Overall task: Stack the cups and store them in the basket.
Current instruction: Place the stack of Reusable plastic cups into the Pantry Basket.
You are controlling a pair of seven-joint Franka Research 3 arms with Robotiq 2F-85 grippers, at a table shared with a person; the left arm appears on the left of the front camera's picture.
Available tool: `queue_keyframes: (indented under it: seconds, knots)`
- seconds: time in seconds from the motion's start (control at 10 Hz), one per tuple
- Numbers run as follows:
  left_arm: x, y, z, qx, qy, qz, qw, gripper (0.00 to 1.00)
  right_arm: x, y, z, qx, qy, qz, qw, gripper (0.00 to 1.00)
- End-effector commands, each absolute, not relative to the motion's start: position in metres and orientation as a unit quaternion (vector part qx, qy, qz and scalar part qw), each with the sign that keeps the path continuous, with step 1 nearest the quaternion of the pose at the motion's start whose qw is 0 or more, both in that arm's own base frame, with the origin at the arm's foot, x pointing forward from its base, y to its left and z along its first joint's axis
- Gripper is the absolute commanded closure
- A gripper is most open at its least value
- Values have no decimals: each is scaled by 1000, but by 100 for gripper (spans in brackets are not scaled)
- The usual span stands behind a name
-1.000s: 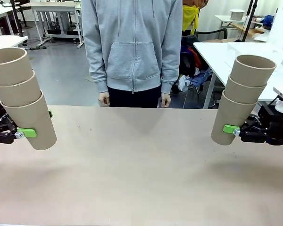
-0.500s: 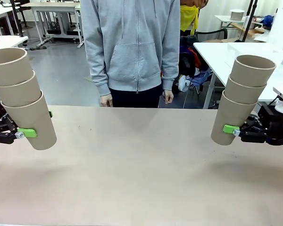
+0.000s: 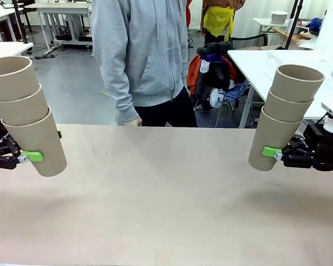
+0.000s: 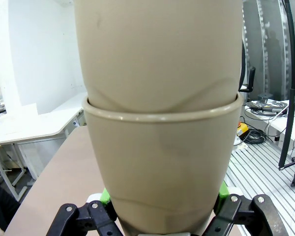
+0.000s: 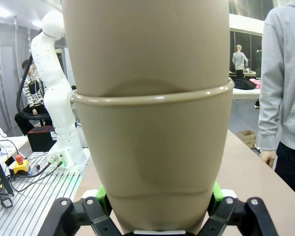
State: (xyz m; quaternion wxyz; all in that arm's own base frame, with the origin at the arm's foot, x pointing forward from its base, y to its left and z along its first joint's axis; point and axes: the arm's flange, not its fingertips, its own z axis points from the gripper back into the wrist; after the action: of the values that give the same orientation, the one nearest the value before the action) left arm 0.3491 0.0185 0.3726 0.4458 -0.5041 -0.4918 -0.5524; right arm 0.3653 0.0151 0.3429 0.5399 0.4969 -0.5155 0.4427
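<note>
1. Tan tabletop (image 3: 166, 210) runs under both of your grippers, which hang high above it at opposite ends, well apart.
2. Your left gripper (image 3: 45, 145) has its jaws pinching the bottom cup of the left stack (image 3: 22, 105), which is three cups nested. One green pad (image 3: 32, 156) presses the near wall low down. Above the jaws the stack leans away toward that side's edge of the front view.
3. On the left wrist camera you see that grip close up. The left gripper (image 4: 162, 219) clamps the outer cup (image 4: 162, 162) near its base, a green pad on each side. The next cup sits nested in its rim just above the jaws.
4. Your right gripper (image 3: 272, 149) is likewise clamped on the bottom cup of the right stack (image 3: 286, 111), also three cups. Its green pad is on the lower wall, and the stack tilts slightly outward as it rises above the jaws.
5. On the right wrist camera, the right gripper (image 5: 157, 214) squeezes its outer cup (image 5: 152, 162) from both sides, with a second cup nested above.
6. Both stacks look lifted off the tabletop, with shadows beneath them.
7. Beyond the jaws, a person in a grey hoodie (image 3: 141, 50) stands turned sideways at the far edge, one hand (image 3: 132, 121) near the table.
8. Farther back, beyond the right jaws, are a white table (image 3: 272, 64) and a heap of clothes (image 3: 213, 66).
</note>
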Motion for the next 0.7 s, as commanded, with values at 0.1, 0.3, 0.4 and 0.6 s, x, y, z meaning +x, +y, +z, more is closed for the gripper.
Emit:
queue_keyframes:
  seconds: [0.1, 0.3, 0.4, 0.6]
  knots:
    - [348, 20, 376, -503, -496, -552, 443, 15, 366, 15, 347, 494, -520, 444, 537, 17]
    - [348, 20, 376, -503, -496, -552, 443, 15, 366, 15, 347, 494, -520, 444, 537, 17]
    - [348, 20, 376, -503, -496, -552, 443, 15, 366, 15, 347, 494, -520, 444, 537, 17]
    - [348, 20, 376, -503, -496, -552, 443, 15, 366, 15, 347, 494, -520, 444, 537, 17]
